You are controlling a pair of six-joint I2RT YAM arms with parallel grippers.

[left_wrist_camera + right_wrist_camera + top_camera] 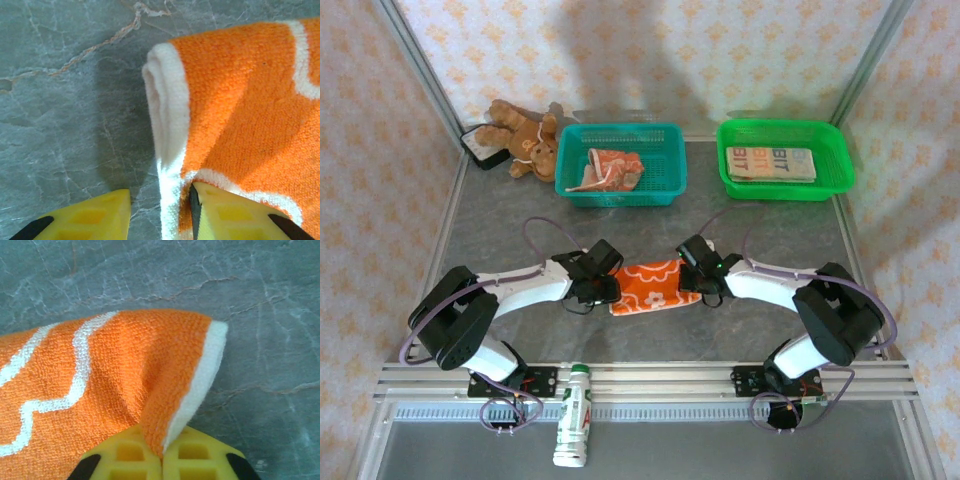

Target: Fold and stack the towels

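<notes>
An orange towel point(650, 286) with white flower print lies folded on the grey table between both grippers. My left gripper point(612, 290) is at its left end. In the left wrist view the yellow fingers point(95, 215) stand apart around the towel's white rolled edge point(167, 115); bare table shows between the left finger and the cloth, and the other finger touches the towel. My right gripper point(692, 280) is at the towel's right end. In the right wrist view the right gripper point(162, 452) is shut, pinching the towel's white-hemmed corner point(195, 385), which lifts off the table.
At the back, a teal basket point(665, 185) holds a crumpled orange-and-cream towel point(608, 172). A green basket point(835, 170) at back right holds folded cream towels point(770, 163) with lettering. A brown teddy bear point(525, 135) lies at back left. A white bottle point(574, 428) lies on the front rail.
</notes>
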